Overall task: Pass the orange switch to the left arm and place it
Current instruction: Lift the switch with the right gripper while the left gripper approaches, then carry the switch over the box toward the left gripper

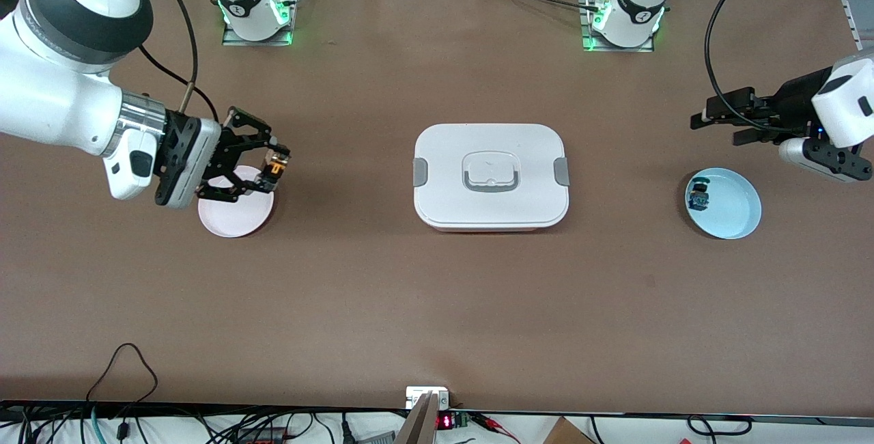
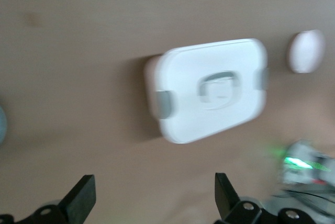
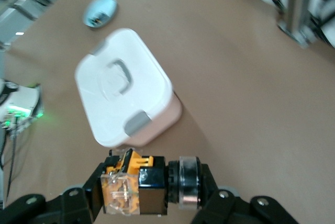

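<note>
My right gripper point(image 1: 273, 171) is shut on the orange switch point(image 1: 274, 169) and holds it in the air over the edge of the pink plate point(image 1: 235, 218). In the right wrist view the orange switch point(image 3: 141, 182) sits clamped between the fingers, orange-clear body at one end and black-silver cap at the other. The white box point(image 1: 490, 175) stands at the table's middle; it also shows in the right wrist view point(image 3: 125, 88) and in the left wrist view point(image 2: 212, 89). My left gripper point(image 1: 703, 119) is open and empty, in the air near the blue plate point(image 1: 724, 203).
The blue plate holds a small blue-and-black part point(image 1: 698, 196). The pink plate also shows in the left wrist view point(image 2: 306, 51). Cables and electronics lie along the table's front edge point(image 1: 437, 406). The arm bases point(image 1: 256, 3) stand at the table's top edge.
</note>
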Robot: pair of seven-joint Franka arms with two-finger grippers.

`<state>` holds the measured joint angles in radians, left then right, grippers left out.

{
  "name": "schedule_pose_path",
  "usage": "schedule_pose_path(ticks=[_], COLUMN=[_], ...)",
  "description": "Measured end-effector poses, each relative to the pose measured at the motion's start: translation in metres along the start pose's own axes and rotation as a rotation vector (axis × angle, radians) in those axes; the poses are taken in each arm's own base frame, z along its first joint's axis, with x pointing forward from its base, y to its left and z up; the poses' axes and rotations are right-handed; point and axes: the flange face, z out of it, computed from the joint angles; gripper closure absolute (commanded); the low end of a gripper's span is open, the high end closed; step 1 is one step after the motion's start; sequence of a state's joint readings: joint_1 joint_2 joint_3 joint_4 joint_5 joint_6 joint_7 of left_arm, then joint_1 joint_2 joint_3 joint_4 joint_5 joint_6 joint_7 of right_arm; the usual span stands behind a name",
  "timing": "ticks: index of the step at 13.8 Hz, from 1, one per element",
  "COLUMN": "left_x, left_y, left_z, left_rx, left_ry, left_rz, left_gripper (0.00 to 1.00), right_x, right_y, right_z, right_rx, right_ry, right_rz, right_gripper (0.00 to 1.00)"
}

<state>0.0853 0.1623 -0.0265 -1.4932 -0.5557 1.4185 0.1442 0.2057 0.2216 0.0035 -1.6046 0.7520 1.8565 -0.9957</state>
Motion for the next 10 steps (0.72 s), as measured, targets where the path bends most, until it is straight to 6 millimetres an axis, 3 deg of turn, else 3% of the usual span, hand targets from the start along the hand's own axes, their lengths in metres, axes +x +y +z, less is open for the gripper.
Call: schedule_pose_path(ticks=[2,7,10], left_x=[0.014,0.060,0.073], left_y=[0.000,0.032,0.077], left_z=[0.020,0.094,0.142], left_rx=[-0.247,-0.700,-0.829], left_ry=[-0.025,-0.163,-0.156], left_rz=[-0.074,-0.259,-0.320], left_gripper=[0.00,0.00,0.00], right_x=[0.013,0.045,0.059], right_y=[-0.014,-0.042,-0.052], right_z=[0.009,0.034,0.063], right_rx=[0.063,0.217,0.291], right_ry=[0.077,0.366,0.521], right_rz=[-0.105,-0.322,-0.379], right_gripper=[1.00,1.00,1.00])
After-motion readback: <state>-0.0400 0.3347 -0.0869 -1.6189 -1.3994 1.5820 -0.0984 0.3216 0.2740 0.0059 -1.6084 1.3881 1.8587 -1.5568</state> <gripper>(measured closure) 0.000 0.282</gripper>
